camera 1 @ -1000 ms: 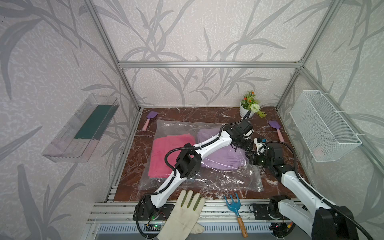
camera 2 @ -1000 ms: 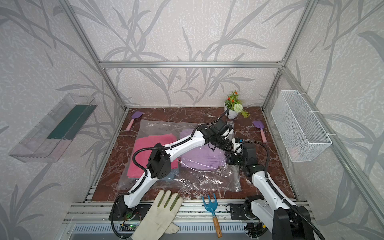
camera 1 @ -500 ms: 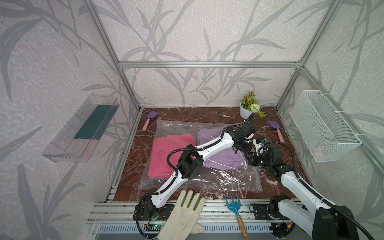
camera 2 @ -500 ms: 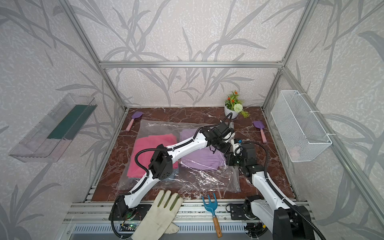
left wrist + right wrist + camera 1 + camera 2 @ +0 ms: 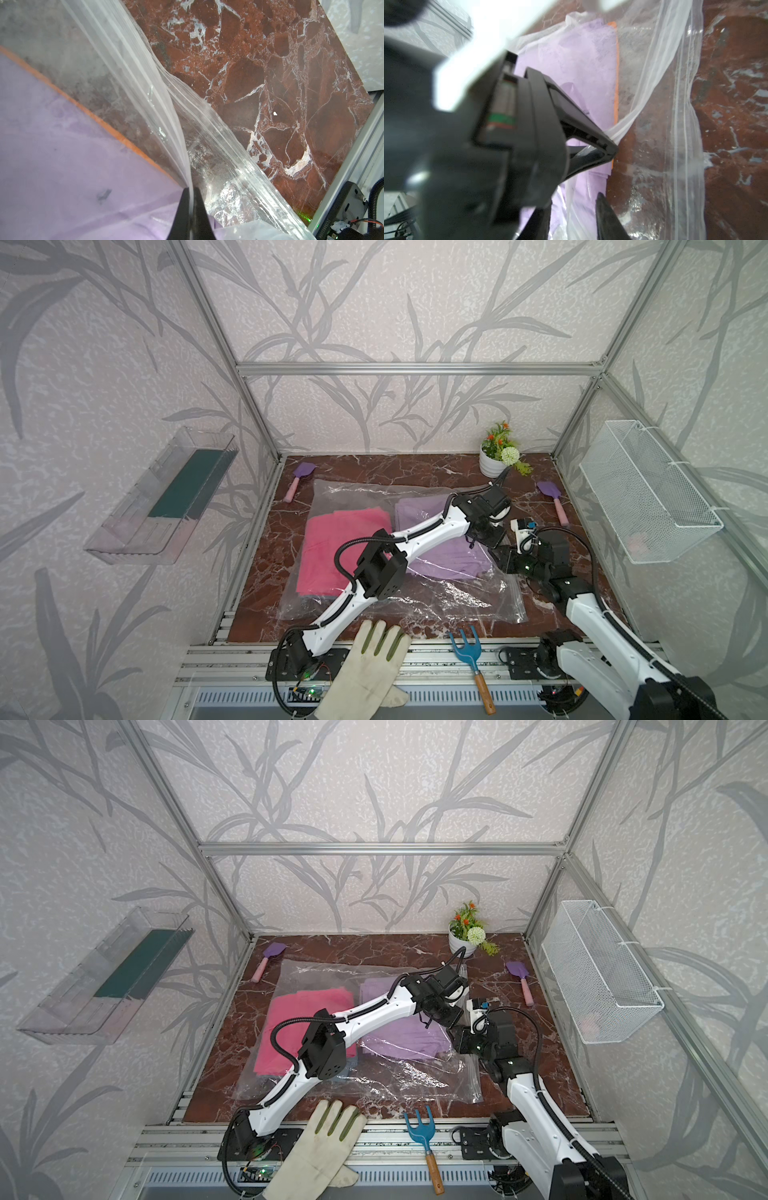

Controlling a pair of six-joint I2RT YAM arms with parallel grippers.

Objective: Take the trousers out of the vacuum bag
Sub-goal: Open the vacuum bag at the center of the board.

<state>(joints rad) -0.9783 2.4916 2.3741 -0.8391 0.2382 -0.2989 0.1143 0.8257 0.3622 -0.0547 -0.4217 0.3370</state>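
Observation:
The clear vacuum bag (image 5: 457, 601) (image 5: 415, 1077) lies flat on the marble floor, its zip mouth facing right. Inside lie lilac trousers (image 5: 449, 556) (image 5: 399, 1036) and hot pink trousers (image 5: 332, 543) (image 5: 299, 1019). An orange edge (image 5: 99, 118) (image 5: 616, 83) peeks out from under the lilac pair. My left gripper (image 5: 492, 541) (image 5: 190, 190) is shut on the bag's upper film at the mouth and holds it raised. My right gripper (image 5: 500, 562) (image 5: 575, 205) sits just below it at the mouth, open, with lilac cloth and plastic between its fingers.
A flower pot (image 5: 492, 462) stands at the back right. Purple spatulas lie at the back left (image 5: 301, 477) and at the right (image 5: 550, 495). A cream glove (image 5: 370, 668) and a blue hand rake (image 5: 469, 651) lie on the front rail. A wire basket (image 5: 648, 493) hangs on the right wall.
My left gripper has closed on the bag's upper film at the mouth. My right gripper has gone from shut to open beside it.

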